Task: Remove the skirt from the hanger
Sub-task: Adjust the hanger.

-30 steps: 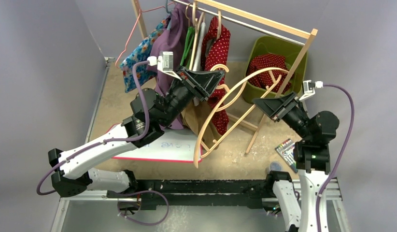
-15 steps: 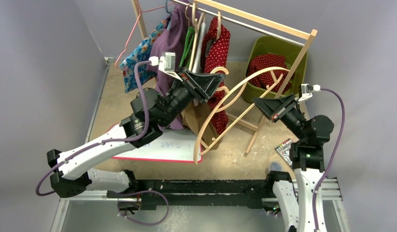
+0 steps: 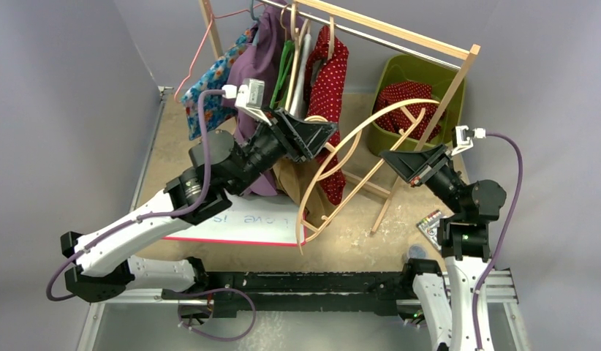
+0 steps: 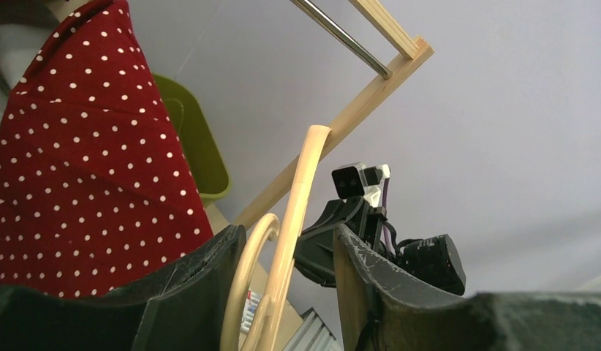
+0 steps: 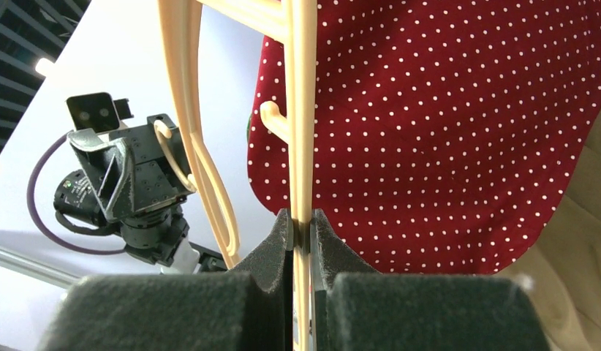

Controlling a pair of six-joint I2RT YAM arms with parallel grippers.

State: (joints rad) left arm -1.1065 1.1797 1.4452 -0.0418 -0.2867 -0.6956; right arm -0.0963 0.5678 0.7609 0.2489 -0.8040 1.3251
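A bare beige hanger (image 3: 385,110) hangs in the air between my two grippers, with no cloth on it. My right gripper (image 3: 389,155) is shut on its thin straight bar (image 5: 301,110). My left gripper (image 3: 328,130) stands open around the hanger's curved hook end (image 4: 301,183), with a gap on both sides. One red polka-dot cloth (image 3: 407,99) lies in the green bin (image 3: 447,80). Another red polka-dot garment (image 3: 328,73) hangs on the rack and fills the background of both wrist views. I cannot tell which of them is the skirt.
The wooden clothes rack (image 3: 400,33) crosses the back, carrying a purple garment (image 3: 257,58) and a floral blue one (image 3: 210,88). Its slanted leg (image 3: 436,117) stands next to my right gripper. A whiteboard (image 3: 246,219) lies on the table, and a small colourful box (image 3: 433,223) sits at the right.
My right gripper closed on the hanger's bar. My left gripper then opened off the hook end, and the left arm drew slightly left.
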